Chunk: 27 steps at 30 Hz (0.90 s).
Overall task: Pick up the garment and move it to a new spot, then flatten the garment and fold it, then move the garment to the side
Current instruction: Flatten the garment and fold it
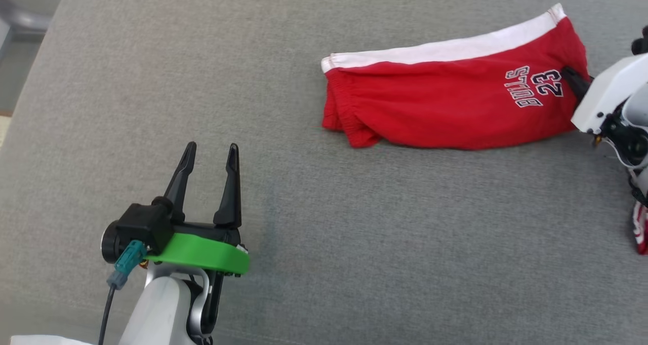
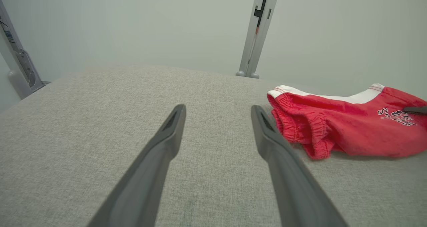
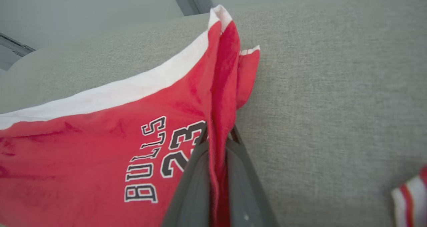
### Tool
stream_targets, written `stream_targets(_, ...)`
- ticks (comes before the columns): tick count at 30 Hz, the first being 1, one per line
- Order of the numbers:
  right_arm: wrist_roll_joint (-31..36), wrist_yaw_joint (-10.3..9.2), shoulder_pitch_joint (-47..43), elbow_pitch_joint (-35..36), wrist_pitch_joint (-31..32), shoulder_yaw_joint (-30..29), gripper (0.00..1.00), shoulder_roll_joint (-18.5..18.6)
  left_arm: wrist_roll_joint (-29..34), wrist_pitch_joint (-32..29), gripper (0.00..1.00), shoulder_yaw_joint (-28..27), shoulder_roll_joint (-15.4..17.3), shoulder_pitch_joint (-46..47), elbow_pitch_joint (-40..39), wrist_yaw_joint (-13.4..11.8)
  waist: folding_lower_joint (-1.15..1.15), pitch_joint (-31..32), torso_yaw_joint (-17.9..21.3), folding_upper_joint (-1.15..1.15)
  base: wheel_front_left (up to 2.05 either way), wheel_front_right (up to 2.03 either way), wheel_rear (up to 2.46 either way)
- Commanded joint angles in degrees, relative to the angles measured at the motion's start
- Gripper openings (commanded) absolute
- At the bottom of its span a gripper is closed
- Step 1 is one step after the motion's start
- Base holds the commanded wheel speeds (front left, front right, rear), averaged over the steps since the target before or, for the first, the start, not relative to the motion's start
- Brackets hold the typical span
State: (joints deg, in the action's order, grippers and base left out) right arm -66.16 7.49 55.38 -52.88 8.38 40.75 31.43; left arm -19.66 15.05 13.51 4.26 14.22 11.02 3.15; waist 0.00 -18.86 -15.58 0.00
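Note:
The garment [image 1: 445, 97] is a pair of red shorts with a white band and "BULLS 23" print, folded on the grey cushion at the upper right. My right gripper [image 1: 574, 79] is shut on the garment's right edge beside the print; in the right wrist view a ridge of red cloth [image 3: 218, 160] is pinched between my two fingers [image 3: 190, 187]. My left gripper [image 1: 210, 155] stands open at the lower left, well apart from the garment, with nothing between its fingers. In the left wrist view the garment [image 2: 347, 130] lies to the right of my left gripper [image 2: 217, 113].
The grey cushion [image 1: 354, 243] spreads across the whole head view. A red-and-white striped cloth [image 1: 641, 228] pokes in at the right edge, below my right arm. A grey upright post [image 2: 255, 33] stands behind the cushion against a pale wall.

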Motion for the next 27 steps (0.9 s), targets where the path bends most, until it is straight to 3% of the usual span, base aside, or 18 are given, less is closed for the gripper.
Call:
stream_targets(1, -0.43, 0.00, -1.30, 0.17, -1.17, 0.00, 0.00, 0.75, 0.86, 0.15, 1.00, -0.33, -0.25, -1.15, 0.11, 0.50, 0.00, 1.79, 2.23, 0.00, 0.00, 0.00, 0.00)
stream_targets(7, -0.84, 0.00, -1.91, 1.39, -5.98, 0.16, 0.00, 1.51, 1.07, 0.15, 1.00, -0.80, -0.75, -2.25, 1.53, 1.40, 0.00, 3.42, 2.83, 0.00, 0.00, 0.00, 0.00)
stream_targets(11, 0.13, 0.00, -0.85, 3.20, -7.08, 1.94, 0.00, -0.02, 0.52, 0.15, 1.00, -1.02, -1.01, -2.65, 2.50, 1.80, 0.00, 5.00, 2.15, 0.00, 0.00, 0.00, 0.00)
stream_targets(20, 1.62, 0.00, 2.23, 5.04, -4.35, 7.12, 0.00, -6.58, 0.04, 0.15, 1.00, -0.88, -1.29, -4.10, 4.56, 2.13, 0.00, 7.53, -2.32, 0.00, 0.00, 0.00, 0.00)
stream_targets(27, 2.14, 0.00, 2.48, -0.52, -1.00, 10.46, 0.00, -11.78, -1.25, 0.15, 1.00, 0.18, -1.35, -4.26, 5.39, 1.82, 0.00, 7.85, -6.68, 0.00, 0.00, 0.00, 0.00)
